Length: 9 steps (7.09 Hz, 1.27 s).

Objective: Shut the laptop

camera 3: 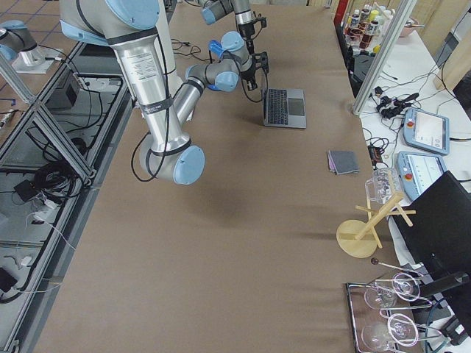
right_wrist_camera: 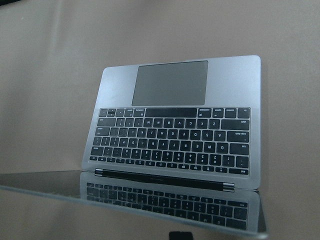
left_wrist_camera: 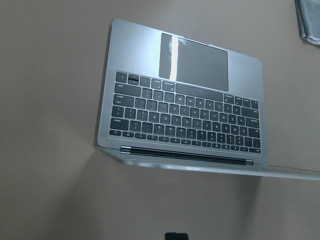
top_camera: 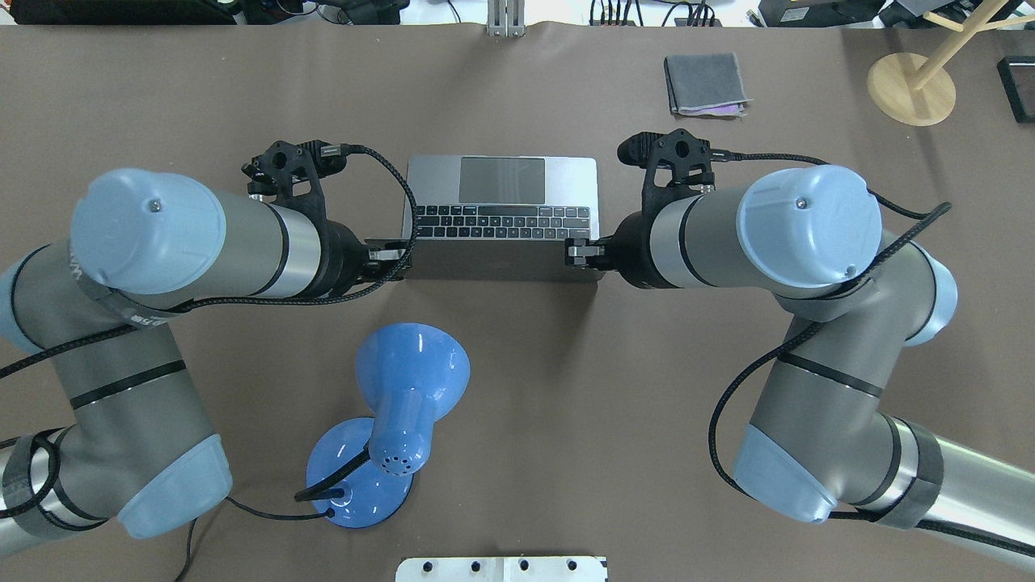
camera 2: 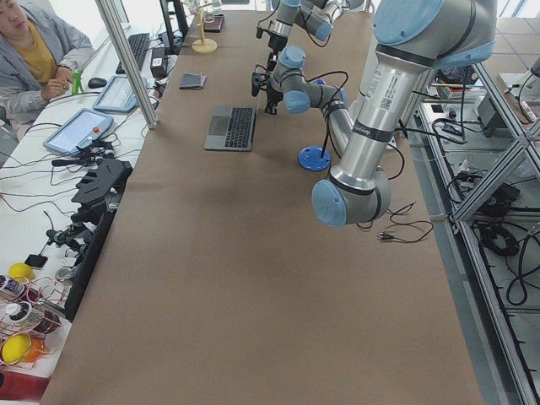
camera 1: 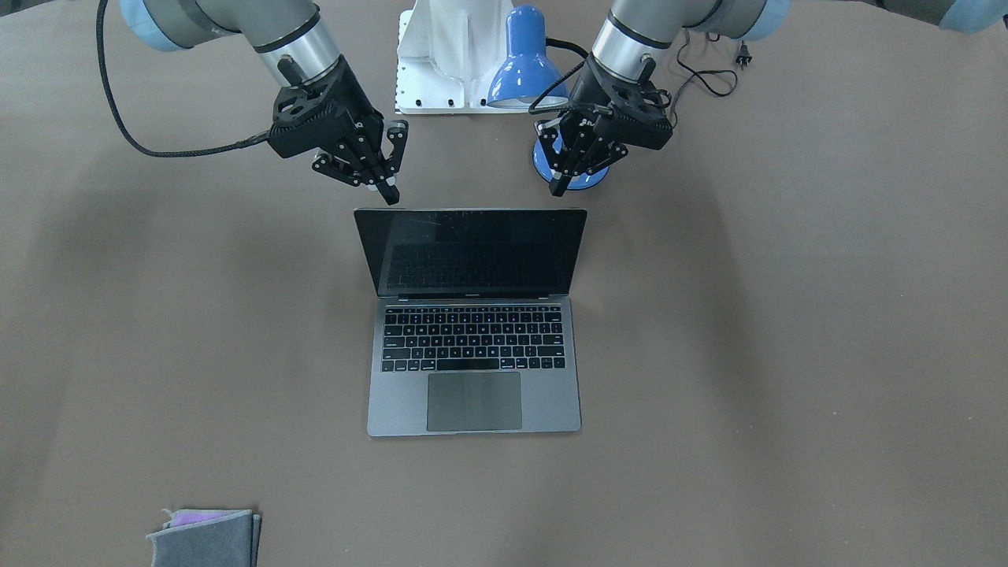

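The grey laptop (camera 1: 472, 378) sits open in the middle of the table, with its black screen upright and tilted slightly back. It also shows in the overhead view (top_camera: 501, 210). My right gripper (camera 1: 389, 194) is shut and empty, just behind the lid's top corner on the front view's left. My left gripper (camera 1: 560, 187) is shut and empty, just behind the opposite top corner. I cannot tell whether either gripper touches the lid. Both wrist views look down over the lid's top edge onto the keyboard (left_wrist_camera: 185, 115) (right_wrist_camera: 175, 135).
A blue desk lamp (top_camera: 412, 380) stands behind the laptop near my left arm, and its base (camera 1: 587, 177) lies right behind the left gripper. A small folded grey cloth (top_camera: 703, 81) lies at the far side. A wooden stand (top_camera: 910, 89) is at the far right corner.
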Motion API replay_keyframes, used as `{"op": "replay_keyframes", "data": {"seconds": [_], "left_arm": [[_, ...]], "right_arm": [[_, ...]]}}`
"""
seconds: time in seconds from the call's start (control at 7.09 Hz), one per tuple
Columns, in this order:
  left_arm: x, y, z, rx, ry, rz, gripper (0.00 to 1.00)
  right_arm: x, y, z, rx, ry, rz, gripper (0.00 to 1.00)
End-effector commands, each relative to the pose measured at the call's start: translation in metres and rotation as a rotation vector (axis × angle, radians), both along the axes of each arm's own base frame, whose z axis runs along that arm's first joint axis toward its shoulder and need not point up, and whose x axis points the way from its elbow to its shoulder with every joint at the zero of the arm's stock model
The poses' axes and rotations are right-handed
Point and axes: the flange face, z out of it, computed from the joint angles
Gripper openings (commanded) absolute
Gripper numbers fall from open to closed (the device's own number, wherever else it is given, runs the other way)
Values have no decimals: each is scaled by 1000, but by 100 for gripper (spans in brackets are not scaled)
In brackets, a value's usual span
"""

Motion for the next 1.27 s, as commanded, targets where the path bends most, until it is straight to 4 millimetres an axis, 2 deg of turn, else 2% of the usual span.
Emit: {"op": "replay_keyframes", "data": {"seconds": [0.0,0.28,0.42,0.56,0.71,0.99,1.13], "left_arm": [[-2,-32,-4,18,-20,-43,0],[14,-51,-2,16,-47,-73,0],[20,-72,-6,32,-67,-100,0],[19,-91,-2,33,-91,-116,0],[24,-113,5,23,-106,-136,0],[65,-166,28,13,-120,-157,0],[77,-186,36,7,-128,-165,0]], "right_arm": [[-6,-29,-9,-3,6,40,0],[-14,-53,-10,-16,25,65,0],[-18,-84,-9,-30,47,96,0],[-24,-111,-7,-44,72,115,0],[-38,-139,-9,-66,98,130,0],[-76,-185,0,-124,171,137,0],[-92,-205,2,-171,192,102,0]]}}
